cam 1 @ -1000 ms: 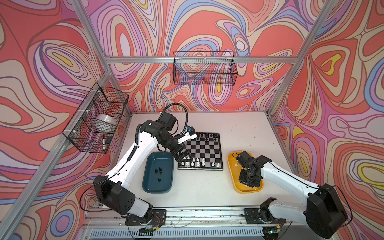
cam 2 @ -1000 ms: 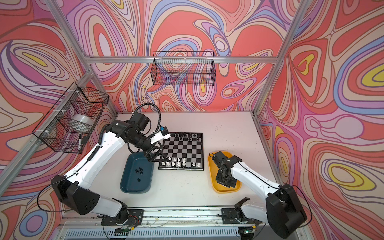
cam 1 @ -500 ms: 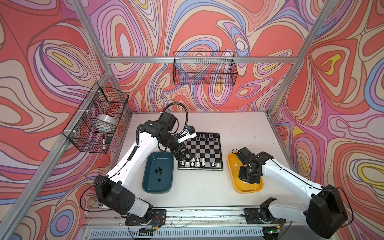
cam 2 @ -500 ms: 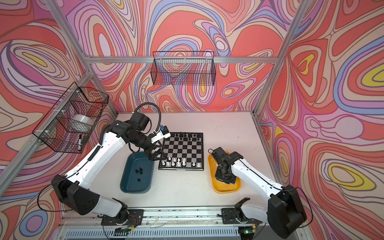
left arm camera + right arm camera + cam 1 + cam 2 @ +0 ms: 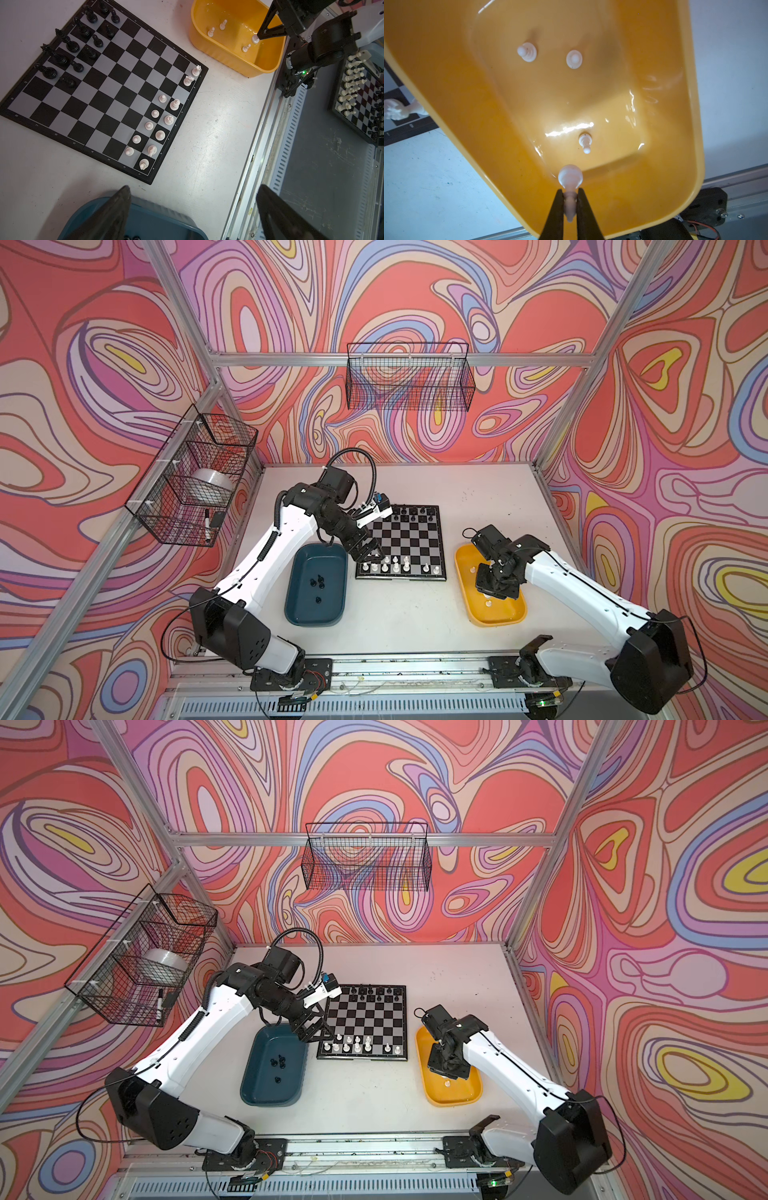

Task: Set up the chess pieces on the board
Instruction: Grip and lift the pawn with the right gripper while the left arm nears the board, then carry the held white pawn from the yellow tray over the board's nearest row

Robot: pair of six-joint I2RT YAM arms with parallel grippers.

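Over yellow tray (image 5: 436, 62) | right gripper (image 5: 570, 193) angled down, pinching white piece (image 5: 570, 178) | left gripper (image 5: 193, 187) wide, empty

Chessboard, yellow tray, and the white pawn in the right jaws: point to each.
chessboard (image 5: 409, 541): in a top view, bare middle squares.
yellow tray (image 5: 506, 609): in a top view, bare floor.
white pawn (image 5: 570, 176): right wrist view, its rounded free end.

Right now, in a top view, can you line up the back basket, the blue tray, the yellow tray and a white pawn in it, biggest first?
1. back basket
2. blue tray and yellow tray: they look alike, and the arm hides part of the yellow one, so they tie
3. white pawn: tiny
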